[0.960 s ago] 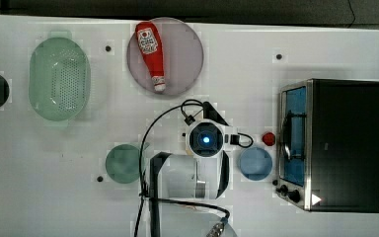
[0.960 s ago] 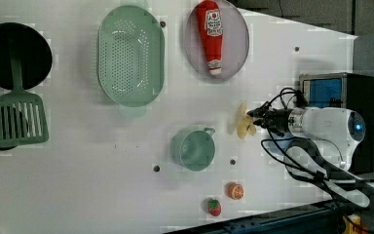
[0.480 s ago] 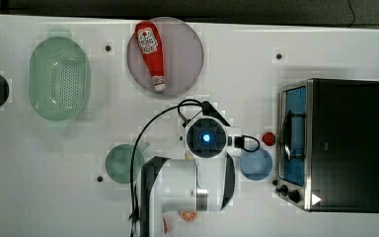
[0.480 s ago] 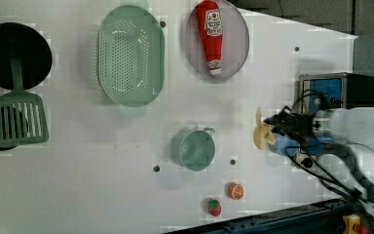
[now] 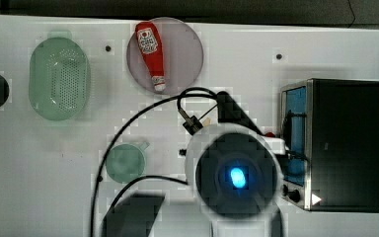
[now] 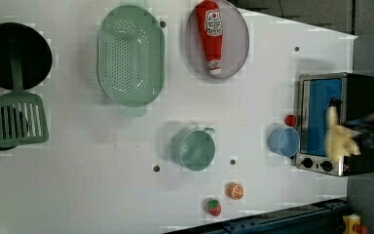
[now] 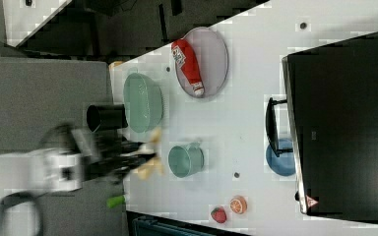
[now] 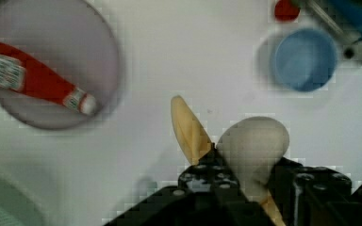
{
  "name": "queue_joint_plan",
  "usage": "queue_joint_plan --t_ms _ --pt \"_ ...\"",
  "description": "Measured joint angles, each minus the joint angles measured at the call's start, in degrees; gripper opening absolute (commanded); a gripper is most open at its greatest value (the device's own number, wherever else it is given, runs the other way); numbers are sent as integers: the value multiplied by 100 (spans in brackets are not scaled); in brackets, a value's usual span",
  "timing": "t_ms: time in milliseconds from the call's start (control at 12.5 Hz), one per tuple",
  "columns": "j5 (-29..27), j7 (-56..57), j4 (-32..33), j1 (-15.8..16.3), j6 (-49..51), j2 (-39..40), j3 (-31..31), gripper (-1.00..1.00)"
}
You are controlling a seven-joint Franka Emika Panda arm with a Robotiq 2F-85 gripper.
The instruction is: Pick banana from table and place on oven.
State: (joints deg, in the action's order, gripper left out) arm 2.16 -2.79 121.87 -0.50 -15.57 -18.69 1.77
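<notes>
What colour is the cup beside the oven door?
Light blue; the cup shows best in the left view.

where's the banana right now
The banana is held in the gripper, off the table; in the left view it appears over the oven front, right of the blue cup.

The white table point(image 6: 253, 112) carries a strainer point(image 6: 130, 54) at eleven o'clock, a plate point(image 6: 217, 39) at one, the oven point(image 6: 335, 124) at three, a green cup point(image 6: 196, 149) centrally, an orange slice point(image 6: 235, 191) and strawberry point(image 6: 214, 207) at five.
</notes>
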Motion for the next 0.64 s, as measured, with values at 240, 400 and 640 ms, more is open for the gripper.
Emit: queue_joint_plan --t_ms 240,400,640 --pt "-70 5 -1018 38 248 -55 27 -47" --pt "-44 104 -1293 46 222 222 135 -47" --pt "12 937 -1270 105 334 916 774 -47"
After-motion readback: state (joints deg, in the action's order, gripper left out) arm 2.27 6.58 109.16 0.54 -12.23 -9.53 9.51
